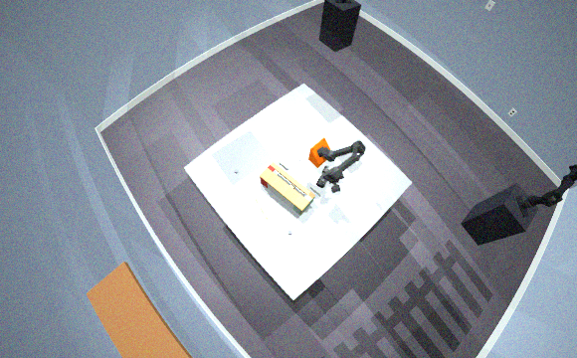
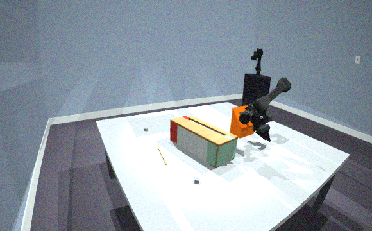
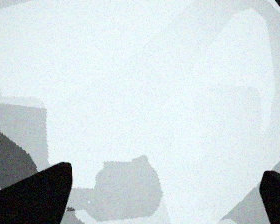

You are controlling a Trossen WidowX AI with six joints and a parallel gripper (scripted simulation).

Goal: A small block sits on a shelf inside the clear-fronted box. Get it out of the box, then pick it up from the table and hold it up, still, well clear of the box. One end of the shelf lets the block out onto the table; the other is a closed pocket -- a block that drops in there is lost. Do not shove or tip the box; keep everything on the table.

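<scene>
The long box stands on the table. It has a tan top with a lengthwise slot, a red end section and a green end section. I cannot make out the block or the shelf in any view. My gripper is open and empty. It hangs above the table, beside the green end of the box and apart from it. The wrist view shows bare white table and shadows between the fingers.
My arm rises from an orange stand behind the box. A thin yellow stick lies on the table on the box's other side. Two small grey pieces lie on the table, one beyond the red end, another nearer the front.
</scene>
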